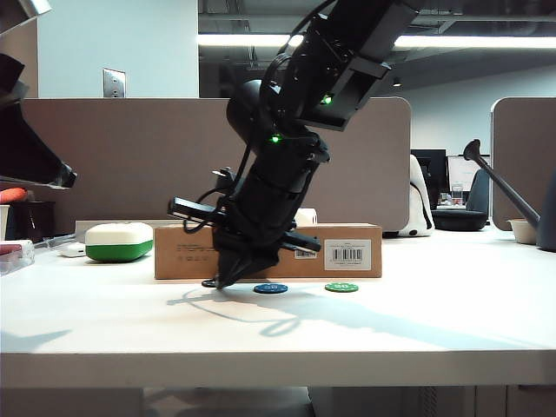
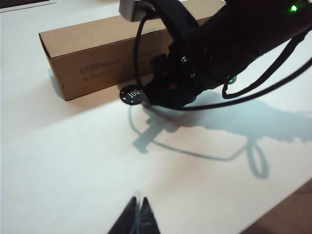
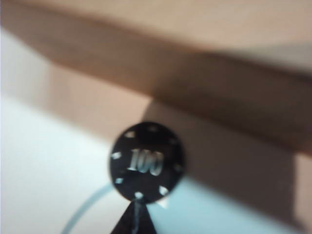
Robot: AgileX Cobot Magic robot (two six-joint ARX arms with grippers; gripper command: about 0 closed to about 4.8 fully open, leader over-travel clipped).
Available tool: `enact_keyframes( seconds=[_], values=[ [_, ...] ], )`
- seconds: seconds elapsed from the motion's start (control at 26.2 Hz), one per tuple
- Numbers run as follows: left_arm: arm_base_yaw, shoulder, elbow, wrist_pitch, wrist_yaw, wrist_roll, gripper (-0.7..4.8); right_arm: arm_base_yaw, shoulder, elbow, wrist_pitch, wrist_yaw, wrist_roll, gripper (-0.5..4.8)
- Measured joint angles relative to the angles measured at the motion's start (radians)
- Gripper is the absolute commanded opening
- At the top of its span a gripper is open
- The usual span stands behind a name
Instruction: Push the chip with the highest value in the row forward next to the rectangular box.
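Office partitions (image 1: 130, 165), ceiling striplights (image 1: 469, 41)

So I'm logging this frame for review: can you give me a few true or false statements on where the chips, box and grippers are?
1. The black 100 chip lies close to the cardboard box. True.
2. The right gripper, shut, is at that chip. True.
3. The blue chip sits on the box. False: on the table, before it.
4. The left gripper holds the green chip. False: it is shut, empty, over bare table.
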Motion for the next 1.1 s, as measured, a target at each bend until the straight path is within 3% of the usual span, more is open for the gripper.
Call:
enact_keyframes(
  seconds=[0.15, 0.72, 1.1],
  values=[
    [0.000, 0.000, 0.000, 0.000, 0.000, 0.000, -0.05, -0.009, 0.002, -0.002, 0.021, 0.027, 0.000, -0.09],
    [0.000, 0.000, 0.000, 0.000, 0.000, 0.000, -0.05, 0.009, 0.008, -0.006, 0.051, -0.063, 0.027, -0.09],
    [0.000, 0.000, 0.000, 0.000, 0.000, 0.000, -0.05, 0.013, 0.008, -0.008, 0.061, -0.006, 0.030, -0.09]
  ],
)
